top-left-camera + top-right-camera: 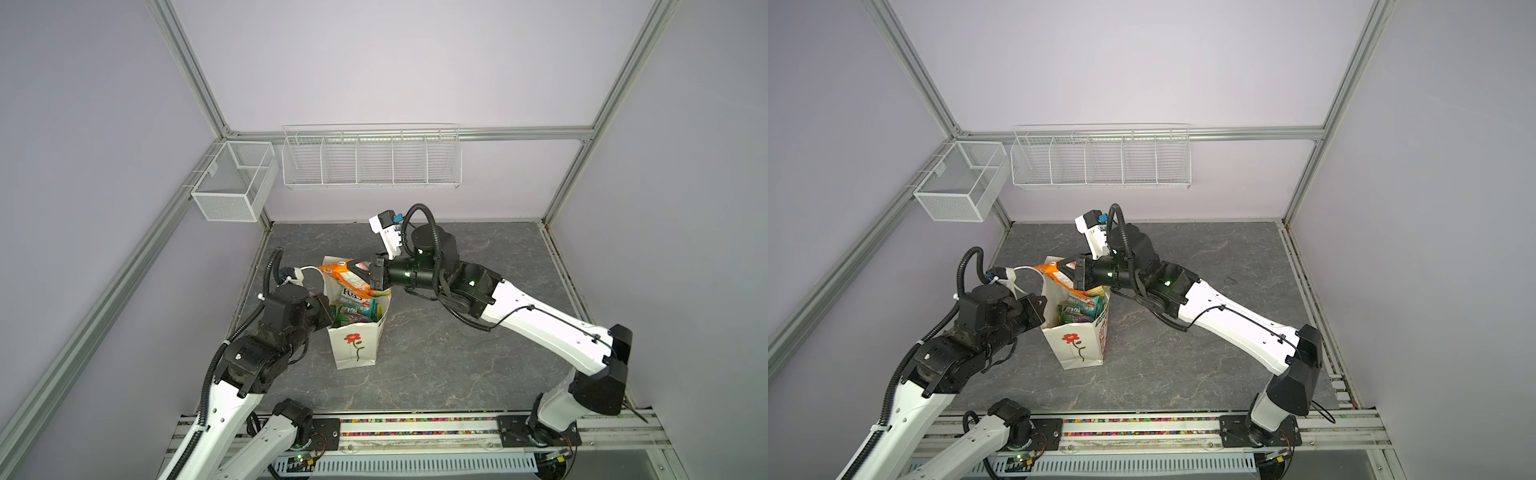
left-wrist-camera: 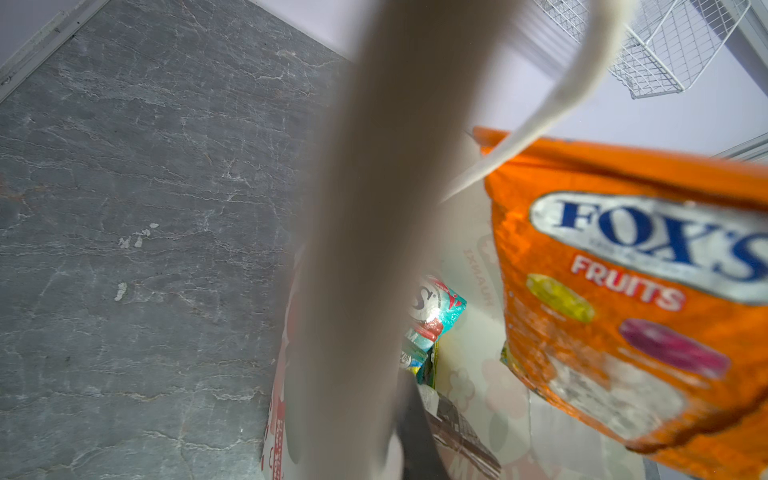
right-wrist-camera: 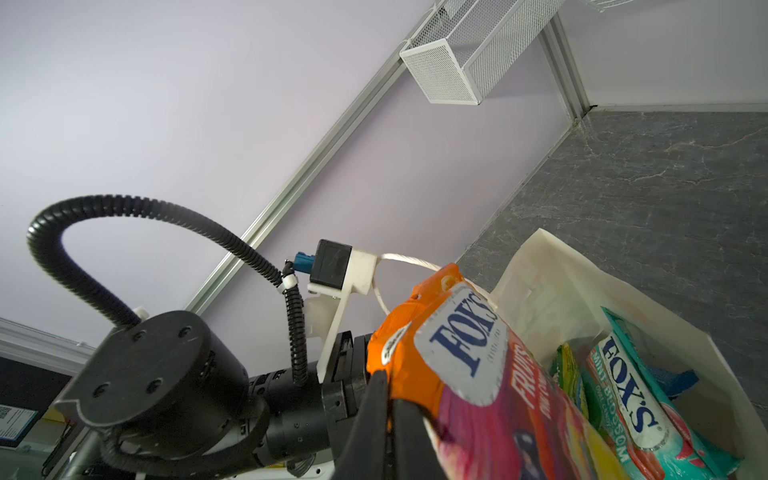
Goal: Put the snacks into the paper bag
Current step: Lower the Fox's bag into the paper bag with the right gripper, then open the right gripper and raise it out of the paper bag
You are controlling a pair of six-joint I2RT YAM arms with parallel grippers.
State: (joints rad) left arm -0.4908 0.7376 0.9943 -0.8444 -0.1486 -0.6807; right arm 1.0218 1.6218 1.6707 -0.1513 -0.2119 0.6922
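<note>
**Orange FOX'S packet held over the open bag**

In both top views the paper bag (image 1: 357,347) (image 1: 1073,347) stands upright on the grey table (image 1: 478,357), at about 9 o'clock from the table's middle. Its flower print faces 6 o'clock.

The right gripper (image 1: 360,266) reaches in from 3 o'clock and is clenched on the orange packet (image 1: 344,277) (image 3: 449,345). The packet hangs tilted over the bag's mouth, toward the 11 o'clock rim. Whether its lower end dips below the rim cannot be told.

The left gripper (image 1: 328,309) sits at the bag's 9 o'clock side, pinched closed on the wall there. One dark finger (image 2: 415,440) shows inside the bag.

A white cord handle (image 1: 309,269) arcs away toward 10 o'clock.

Inside the bag a teal packet (image 3: 640,399) marked FOX'S and a green packet (image 3: 568,374) stand on end.
</note>
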